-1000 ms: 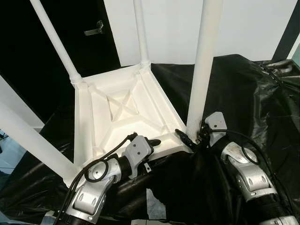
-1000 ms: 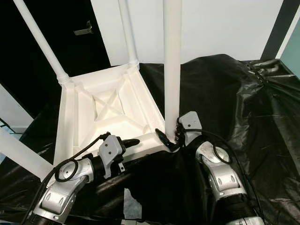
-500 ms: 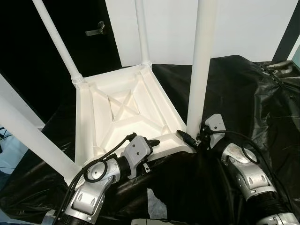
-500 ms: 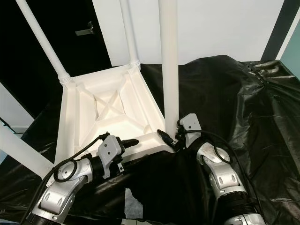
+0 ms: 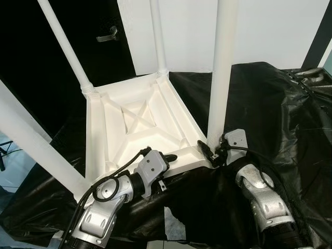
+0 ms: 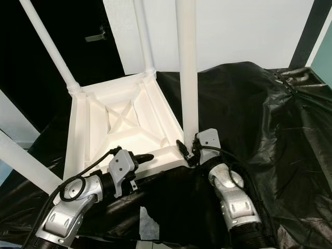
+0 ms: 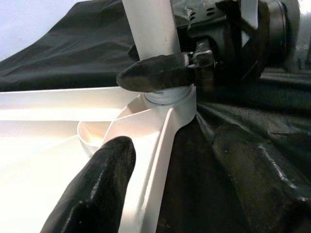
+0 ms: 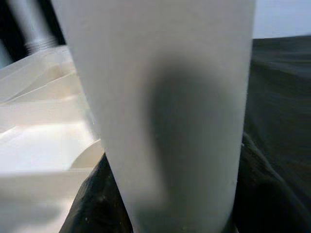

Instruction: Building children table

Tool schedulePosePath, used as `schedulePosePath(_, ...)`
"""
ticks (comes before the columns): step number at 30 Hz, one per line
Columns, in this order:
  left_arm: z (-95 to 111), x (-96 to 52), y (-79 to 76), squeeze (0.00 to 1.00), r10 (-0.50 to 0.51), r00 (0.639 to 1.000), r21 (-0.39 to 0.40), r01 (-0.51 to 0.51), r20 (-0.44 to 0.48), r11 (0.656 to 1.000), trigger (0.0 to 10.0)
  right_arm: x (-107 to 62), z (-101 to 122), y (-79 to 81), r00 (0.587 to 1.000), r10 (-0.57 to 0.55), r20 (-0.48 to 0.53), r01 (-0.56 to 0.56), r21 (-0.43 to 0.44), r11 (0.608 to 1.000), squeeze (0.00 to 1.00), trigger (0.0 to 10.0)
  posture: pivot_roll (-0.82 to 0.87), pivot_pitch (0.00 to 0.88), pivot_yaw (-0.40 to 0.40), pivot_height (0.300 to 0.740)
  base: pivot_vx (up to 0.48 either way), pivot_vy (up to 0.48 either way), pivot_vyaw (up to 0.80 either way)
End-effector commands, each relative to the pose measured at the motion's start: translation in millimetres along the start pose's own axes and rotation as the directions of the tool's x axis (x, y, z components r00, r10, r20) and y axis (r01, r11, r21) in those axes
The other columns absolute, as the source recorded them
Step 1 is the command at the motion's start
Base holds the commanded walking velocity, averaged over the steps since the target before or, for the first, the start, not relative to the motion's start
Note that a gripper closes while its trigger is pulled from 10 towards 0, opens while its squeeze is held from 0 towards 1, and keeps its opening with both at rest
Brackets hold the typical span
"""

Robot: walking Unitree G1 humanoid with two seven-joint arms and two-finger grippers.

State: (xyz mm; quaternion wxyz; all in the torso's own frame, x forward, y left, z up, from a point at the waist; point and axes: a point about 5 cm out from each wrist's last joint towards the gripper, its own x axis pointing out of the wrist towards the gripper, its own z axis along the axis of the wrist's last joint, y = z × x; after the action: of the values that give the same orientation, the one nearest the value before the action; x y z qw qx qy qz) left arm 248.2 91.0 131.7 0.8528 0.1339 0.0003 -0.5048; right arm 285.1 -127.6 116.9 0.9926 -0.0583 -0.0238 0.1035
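A white children's table (image 5: 137,122) lies upside down on black cloth, its four legs pointing up. My right gripper (image 5: 211,150) is shut around the base of the near right leg (image 5: 222,78), where it meets the corner socket. In the right wrist view the leg (image 8: 160,97) sits close between the fingers. My left gripper (image 5: 168,161) is shut on the table's near rim, with one finger (image 7: 97,189) inside the frame and the other (image 7: 257,174) outside on the cloth. The left wrist view also shows a right finger (image 7: 155,75) across the leg's foot.
Black plastic sheeting (image 5: 280,104) covers the work surface and bunches up at the right. A white wall panel (image 5: 270,31) stands behind, with a dark door and its handle (image 5: 106,36) at the back left. The near left leg (image 5: 36,150) slants across my left side.
My right forearm has swung inward toward the middle while its gripper stayed on the leg's base. The leg now stands straighter. The left gripper has kept its hold on the rim.
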Motion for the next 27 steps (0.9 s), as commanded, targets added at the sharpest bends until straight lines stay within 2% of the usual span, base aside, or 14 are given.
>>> schedulePosePath(1,-1,-0.2,0.7,0.0,0.011,1.0,-0.002,-0.011,-0.008,1.0,10.0,-5.7,-14,-6.1,0.987,-0.143,-0.079,0.143,-0.006,0.99,0.0,10.0,0.01,0.0,0.114,0.74,0.0,0.0,0.0)
schedulePosePath(3,-1,0.1,0.3,0.0,0.01,1.0,-0.003,-0.01,-0.006,1.0,10.0,-5.9,-12,-3.0,0.975,-0.206,-0.079,0.208,0.012,0.978,0.0,10.0,0.01,0.0,0.114,0.74,0.0,0.0,0.0)
schedulePosePath(8,-1,0.4,0.1,0.0,0.009,1.0,-0.004,-0.009,-0.005,1.0,10.0,-6.6,-8,2.3,0.957,-0.279,-0.077,0.282,0.037,0.959,0.0,10.0,0.01,0.0,0.115,0.74,0.0,0.0,0.0)
schedulePosePath(10,-1,1.0,-0.3,0.0,0.007,1.0,-0.005,-0.007,-0.003,1.0,10.0,-6.8,-6,7.0,0.96,-0.271,-0.073,0.275,0.046,0.96,0.0,10.0,0.0,0.0,0.115,0.74,0.0,0.0,0.0)
schedulePosePath(27,-1,1.4,-0.5,0.0,0.0,1.0,0.001,0.0,-0.005,1.0,10.0,-8.4,2,14.0,0.96,-0.273,-0.059,0.275,0.023,0.961,0.0,10.0,0.01,0.0,0.111,0.74,0.0,0.0,0.0)
